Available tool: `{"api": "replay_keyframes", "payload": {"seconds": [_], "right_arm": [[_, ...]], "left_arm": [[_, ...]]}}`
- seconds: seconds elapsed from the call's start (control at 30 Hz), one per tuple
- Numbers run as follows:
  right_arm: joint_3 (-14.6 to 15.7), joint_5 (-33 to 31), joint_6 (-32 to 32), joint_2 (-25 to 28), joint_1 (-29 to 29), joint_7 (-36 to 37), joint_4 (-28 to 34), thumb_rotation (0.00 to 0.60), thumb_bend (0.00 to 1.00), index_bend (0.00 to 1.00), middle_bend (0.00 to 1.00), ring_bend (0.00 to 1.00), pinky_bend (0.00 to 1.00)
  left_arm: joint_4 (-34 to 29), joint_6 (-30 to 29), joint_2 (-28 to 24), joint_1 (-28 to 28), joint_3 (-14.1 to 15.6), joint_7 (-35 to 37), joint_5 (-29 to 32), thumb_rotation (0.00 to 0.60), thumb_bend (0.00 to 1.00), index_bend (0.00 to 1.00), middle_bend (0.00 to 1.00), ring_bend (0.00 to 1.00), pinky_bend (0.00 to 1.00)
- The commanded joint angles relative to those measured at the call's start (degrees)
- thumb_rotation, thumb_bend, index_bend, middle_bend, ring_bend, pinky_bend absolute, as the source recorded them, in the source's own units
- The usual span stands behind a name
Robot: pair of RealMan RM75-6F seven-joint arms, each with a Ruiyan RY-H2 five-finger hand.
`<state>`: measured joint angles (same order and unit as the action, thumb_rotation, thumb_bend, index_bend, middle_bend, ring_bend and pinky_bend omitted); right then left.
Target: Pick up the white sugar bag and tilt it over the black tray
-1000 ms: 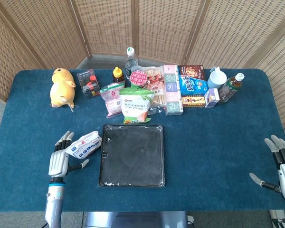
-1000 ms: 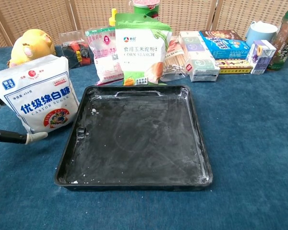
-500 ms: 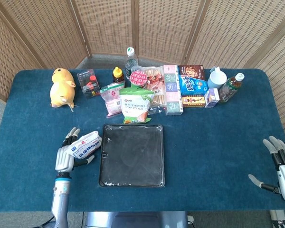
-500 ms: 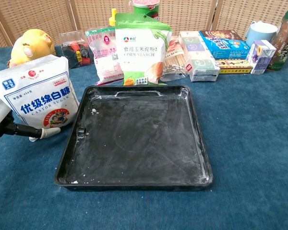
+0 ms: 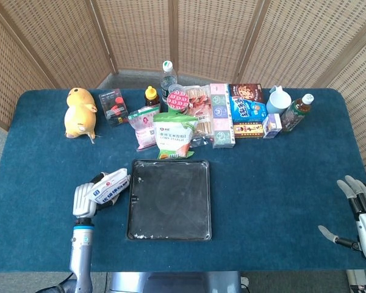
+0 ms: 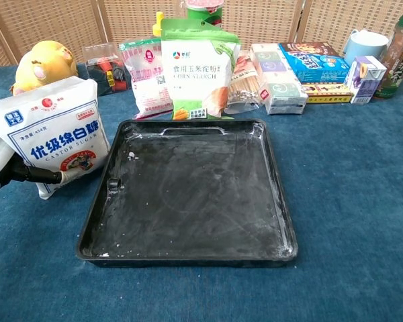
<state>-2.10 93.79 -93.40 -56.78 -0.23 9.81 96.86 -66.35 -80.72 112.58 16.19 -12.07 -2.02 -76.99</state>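
The white sugar bag (image 5: 111,186) (image 6: 50,134) stands just left of the black tray (image 5: 169,198) (image 6: 195,194), leaning slightly. My left hand (image 5: 85,198) (image 6: 13,173) wraps around its lower left side, the thumb lying across the front of the bag and the fingers behind it. In the chest view most of that hand is cut off by the left edge. The tray lies flat in the middle of the blue table and has white powder smears inside. My right hand (image 5: 360,210) hovers at the table's front right corner, fingers spread, holding nothing.
A row of groceries lines the back of the table: a corn starch pouch (image 5: 175,135) right behind the tray, a pink bag (image 5: 144,125), boxes (image 5: 222,122), bottles (image 5: 297,110) and a yellow plush toy (image 5: 80,112) at the back left. Wicker screens stand behind.
My left hand has moved right and closed around the sugar bag, its thumb now across the bag's front. The bag has tipped a little. The right hand has barely moved.
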Motion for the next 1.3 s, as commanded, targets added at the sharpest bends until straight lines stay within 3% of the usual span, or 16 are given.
{"api": "replay_keyframes", "payload": {"seconds": [0.03, 0.17, 0.43, 0.77, 1.03, 1.17, 1.3], "right_arm": [[0.08, 0.04, 0.12, 0.02, 0.02, 0.09, 0.02, 0.493, 0.00, 0.04, 0.02, 0.04, 0.04], [0.10, 0.03, 0.21, -0.07, 0.07, 0.01, -0.01, 0.493, 0.00, 0.03, 0.02, 0.04, 0.04], [0.16, 0.00, 0.33, -0.20, 0.08, -0.47, 0.09, 0.493, 0.00, 0.03, 0.02, 0.04, 0.04], [0.23, 0.12, 0.34, -0.37, 0.08, -0.96, 0.42, 0.495, 0.00, 0.04, 0.02, 0.04, 0.04], [0.25, 0.05, -0.04, -0.03, -0.16, -0.59, 0.80, 0.492, 0.00, 0.03, 0.02, 0.04, 0.04], [0.20, 0.01, -0.16, 0.14, -0.21, -0.27, 0.87, 0.491, 0.00, 0.04, 0.02, 0.04, 0.04], [0.21, -0.14, 0.10, 0.18, -0.14, -0.21, 0.91, 0.493, 0.00, 0.03, 0.02, 0.04, 0.04]], "left_arm": [[1.02, -0.40, 0.22, 0.34, -0.17, 0.31, -0.43, 0.600, 0.44, 0.74, 0.69, 0.71, 0.72], [2.15, -0.91, 0.03, 0.69, -0.19, 1.46, -1.26, 0.600, 0.49, 0.77, 0.72, 0.73, 0.73], [4.53, -2.70, -2.33, 0.74, 1.67, 8.95, -5.27, 0.600, 0.49, 0.78, 0.73, 0.75, 0.74], [0.89, -6.90, -9.60, 0.36, 4.03, 14.88, -11.28, 0.600, 0.49, 0.81, 0.75, 0.76, 0.76], [-8.06, -5.97, -22.14, 4.44, 6.04, 8.13, -19.93, 0.600, 0.50, 0.82, 0.75, 0.77, 0.76], [-14.46, -0.27, -31.05, 8.43, 6.48, -0.03, -23.42, 0.600, 0.51, 0.82, 0.75, 0.77, 0.76], [-18.96, 6.22, -36.60, 11.98, 6.52, -11.17, -25.25, 0.600, 0.52, 0.82, 0.75, 0.77, 0.76]]}}
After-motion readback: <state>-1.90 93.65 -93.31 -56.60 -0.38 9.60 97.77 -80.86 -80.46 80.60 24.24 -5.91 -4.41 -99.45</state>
